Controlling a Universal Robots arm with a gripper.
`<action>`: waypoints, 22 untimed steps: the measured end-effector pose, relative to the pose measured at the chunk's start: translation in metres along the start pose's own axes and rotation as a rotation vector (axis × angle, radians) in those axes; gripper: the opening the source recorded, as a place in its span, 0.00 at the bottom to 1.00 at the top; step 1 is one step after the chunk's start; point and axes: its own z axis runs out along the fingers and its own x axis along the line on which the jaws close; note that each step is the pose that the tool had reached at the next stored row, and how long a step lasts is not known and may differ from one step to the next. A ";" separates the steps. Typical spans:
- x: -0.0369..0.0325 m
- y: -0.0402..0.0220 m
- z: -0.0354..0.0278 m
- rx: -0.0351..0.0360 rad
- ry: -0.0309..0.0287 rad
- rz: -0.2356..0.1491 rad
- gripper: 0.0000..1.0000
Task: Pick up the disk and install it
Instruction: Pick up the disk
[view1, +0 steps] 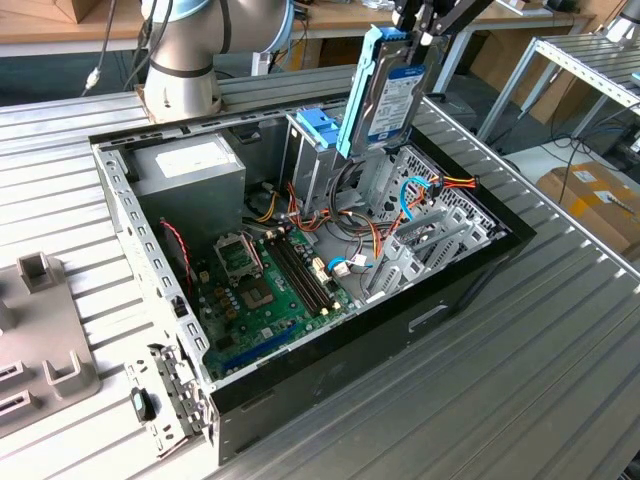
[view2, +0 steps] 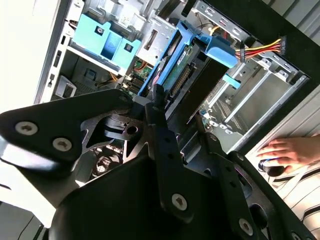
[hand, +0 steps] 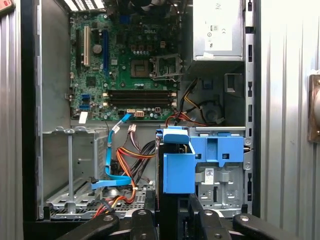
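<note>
Clamping the disk (view1: 393, 95) on edge, the hand (view1: 416, 38) holds it — above the open computer case (view1: 400, 330).

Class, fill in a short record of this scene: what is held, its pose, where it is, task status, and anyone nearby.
Held: the disk, with the jaws of the gripper shut on its top end
Pose: upright
Place: above the open computer case, near the blue bracket
Status: picked up, not yet installed
Nearby: a hand resting outside the case
</note>
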 end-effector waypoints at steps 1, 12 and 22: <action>0.0017 0.0000 0.0000 0.0000 0.0000 0.000 0.35; 0.0125 0.0000 -0.0001 0.0000 0.0000 0.000 0.35; 0.0133 0.0000 -0.0001 0.0000 0.0001 0.000 0.35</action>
